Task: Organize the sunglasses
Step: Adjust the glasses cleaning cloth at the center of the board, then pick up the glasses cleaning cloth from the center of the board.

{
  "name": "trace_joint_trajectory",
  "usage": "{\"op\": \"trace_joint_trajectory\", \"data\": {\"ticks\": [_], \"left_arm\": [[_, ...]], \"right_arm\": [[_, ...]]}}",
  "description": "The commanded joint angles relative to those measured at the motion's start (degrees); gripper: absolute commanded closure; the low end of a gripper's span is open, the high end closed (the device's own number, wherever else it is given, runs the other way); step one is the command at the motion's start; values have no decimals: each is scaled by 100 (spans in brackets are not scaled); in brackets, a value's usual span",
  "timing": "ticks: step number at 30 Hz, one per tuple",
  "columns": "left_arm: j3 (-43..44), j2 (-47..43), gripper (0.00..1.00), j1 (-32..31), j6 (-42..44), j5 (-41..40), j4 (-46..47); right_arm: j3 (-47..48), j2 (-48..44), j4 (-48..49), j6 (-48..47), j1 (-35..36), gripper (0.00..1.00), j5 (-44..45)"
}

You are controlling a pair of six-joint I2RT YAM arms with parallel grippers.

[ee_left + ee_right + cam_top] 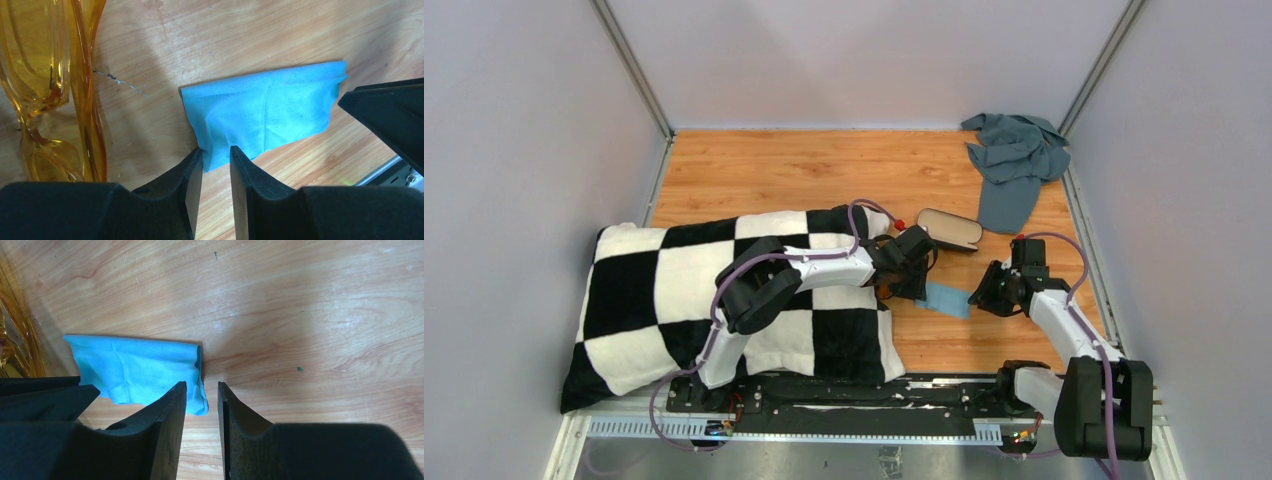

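Nearest the bases, a checkered blanket (654, 300) on the left of the table (754, 170). Beyond it, both grippers low over a blue cloth (265, 110) flat on the wood: left gripper (216, 149) narrowly parted, a cloth corner lying unpinched in the gap; right gripper (201, 384) likewise narrowly parted at the opposite edge, clamping nothing; amber sunglasses (55, 85) on the wood near the cloth, beside the left gripper. Farther back, an open black case (951, 230), then a grey rag (1016, 160) in the far right corner.
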Motion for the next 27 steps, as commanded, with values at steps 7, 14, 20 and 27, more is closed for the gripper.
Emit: {"op": "trace_joint_trajectory", "data": {"ticks": [7,14,20,27], "left_arm": [[127,280,66,-24,-24,-105,-146],[83,143,62,-20,48,-529,-296],[161,212,62,-23,74,-551,-269],[204,290,70,-25,103,-458,-301]], "right_arm": [[-2,272,25,-235,67,66,-302],[-36,359,116,-245,66,67,-375],[-46,355,117,-233,67,67,-383],[-48,333,78,-234,71,68,-390]]}}
